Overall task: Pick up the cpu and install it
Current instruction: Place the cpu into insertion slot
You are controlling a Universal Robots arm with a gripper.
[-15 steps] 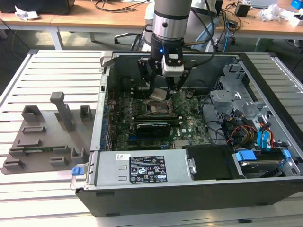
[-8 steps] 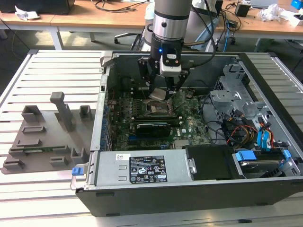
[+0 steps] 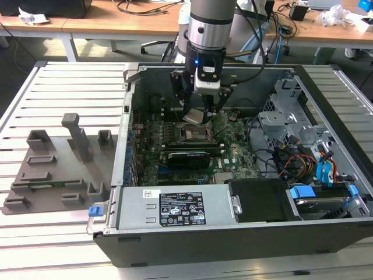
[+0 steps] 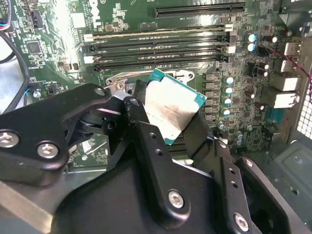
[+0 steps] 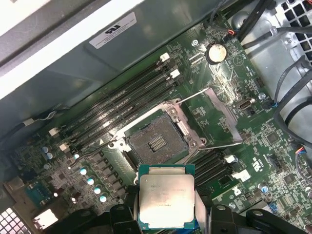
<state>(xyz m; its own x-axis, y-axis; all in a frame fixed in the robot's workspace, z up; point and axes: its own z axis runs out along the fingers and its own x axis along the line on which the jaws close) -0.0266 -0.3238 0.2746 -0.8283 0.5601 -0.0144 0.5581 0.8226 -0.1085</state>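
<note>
Inside the open black computer case (image 3: 204,242), which lies on its side on the white slatted bench (image 3: 52,87), the tool (image 3: 195,114) hangs over the green motherboard (image 3: 233,154). Its black fingers (image 4: 139,122) are clamped on two opposite edges of the cpu (image 3: 193,116), a small flat square chip with a silvery-grey metal top and a green rim, seen in both wrist views (image 4: 170,109) (image 5: 166,200). The chip is tilted and held clear of the board, not seated.

Just below and ahead of the tool sits the square black-framed socket (image 5: 157,142), its contact field exposed and its metal load plate (image 5: 222,114) swung back to one side. Long black memory slots (image 5: 122,109) run alongside the socket. A round silver coin battery (image 5: 216,52) lies farther off on the board.

The case also holds a long black expansion card (image 3: 187,156) beyond the socket from the tool, a grey metal power supply box (image 3: 175,207) along the near wall, and a drive bay with blue latches (image 3: 303,192) and bundled cables (image 3: 291,160). Well away from the tool, outside the case, a grey moulded fixture tray (image 3: 58,169) rests on the bench.
</note>
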